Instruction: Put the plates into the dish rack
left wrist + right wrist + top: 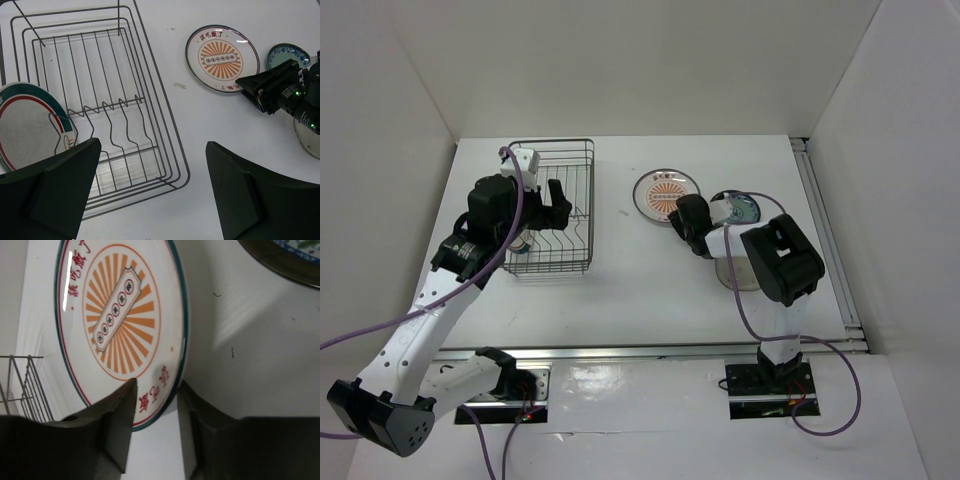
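The right gripper (156, 390) is sitting low at the near edge of the sunburst plate (120, 315), which is lying flat on the table (650, 290) to the right of the dish rack (582, 160). Its jaws are standing only a little apart, one finger over the printed face and the other just off the rim. A gap is showing on both sides, so I am reading it as not yet closed on anything. The left gripper (152, 150) is hovering over the rack with its jaws spread wide and nothing between them. One plate with a teal-red rim (22, 127) is already leaning among the prongs at the rack's near-left end. The teal-blue plate (748, 210) and the grey-beige plate (735, 277) are waiting beside and under the right arm.

I am judging the sunburst plate to be stiff, glazed and slick, fairly light but liable to chip. Lying flat, it is offering only its raised rim to pinch. A firm bite well onto the rim is looking like the safe hold, since a shallow grip could let it slide out or swing as it comes up
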